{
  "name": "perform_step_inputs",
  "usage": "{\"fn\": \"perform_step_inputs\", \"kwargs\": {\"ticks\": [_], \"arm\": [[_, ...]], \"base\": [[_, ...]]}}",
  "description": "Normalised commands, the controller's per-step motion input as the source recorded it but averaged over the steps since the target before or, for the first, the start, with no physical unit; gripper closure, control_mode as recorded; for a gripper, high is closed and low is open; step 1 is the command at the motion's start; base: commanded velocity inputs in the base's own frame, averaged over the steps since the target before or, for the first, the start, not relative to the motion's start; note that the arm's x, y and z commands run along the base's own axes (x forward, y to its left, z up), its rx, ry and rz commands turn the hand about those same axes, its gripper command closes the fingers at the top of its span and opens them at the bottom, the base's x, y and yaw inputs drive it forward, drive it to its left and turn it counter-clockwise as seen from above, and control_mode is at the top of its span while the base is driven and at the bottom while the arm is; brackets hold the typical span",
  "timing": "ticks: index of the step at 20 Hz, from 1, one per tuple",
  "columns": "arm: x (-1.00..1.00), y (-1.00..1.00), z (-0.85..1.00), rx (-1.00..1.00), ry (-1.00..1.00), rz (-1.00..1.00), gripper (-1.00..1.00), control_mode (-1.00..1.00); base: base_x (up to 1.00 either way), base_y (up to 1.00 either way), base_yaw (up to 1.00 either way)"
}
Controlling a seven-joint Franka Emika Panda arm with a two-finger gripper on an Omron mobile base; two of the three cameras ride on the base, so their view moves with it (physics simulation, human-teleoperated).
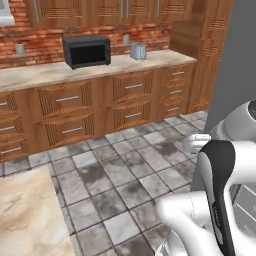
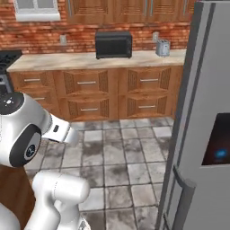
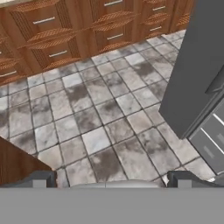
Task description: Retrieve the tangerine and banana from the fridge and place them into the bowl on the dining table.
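Note:
The tall grey fridge [image 2: 197,90] stands at the right, a door open, with a dark dispenser recess [image 2: 220,139] on the front. It also shows as a grey wall [image 1: 235,65] and as a dark slab [image 3: 197,61] over the tiled floor. A corner of the marbled dining table [image 1: 25,215] lies at the lower left. My gripper [image 3: 113,178] hangs open above the floor, its two fingertips [image 3: 43,178] far apart with nothing between them, left of the fridge. The tangerine, the banana and the bowl are out of view.
A wall counter [image 1: 75,72] with brown drawers runs along the brick wall, carrying a black microwave [image 1: 86,51] and a toaster [image 1: 138,50]. Grey tiled floor [image 1: 125,175] spreads between counter, table and fridge. A brown wooden edge [image 3: 13,164] shows near the hand.

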Motion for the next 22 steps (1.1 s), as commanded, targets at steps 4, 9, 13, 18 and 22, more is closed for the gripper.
{"fn": "perform_step_inputs", "kwargs": {"ticks": [4, 9, 13, 18, 22], "arm": [[0.00, 0.00, 0.00, 0.00, 0.00, 0.00, -1.00, 1.00], [0.00, 0.00, 0.00, 0.00, 0.00, 0.00, -1.00, 1.00], [0.00, 0.00, 0.00, 0.00, 0.00, 0.00, -1.00, 1.00], [0.00, 0.00, 0.00, 0.00, 0.00, 0.00, -1.00, 1.00], [0.00, 0.00, 0.00, 0.00, 0.00, 0.00, -1.00, 1.00]], "base": [[0.90, -0.04, -0.29], [0.67, -0.12, -0.30], [0.07, -0.16, -0.36], [-0.05, -0.13, -0.43], [-0.01, -0.23, -0.51]]}}
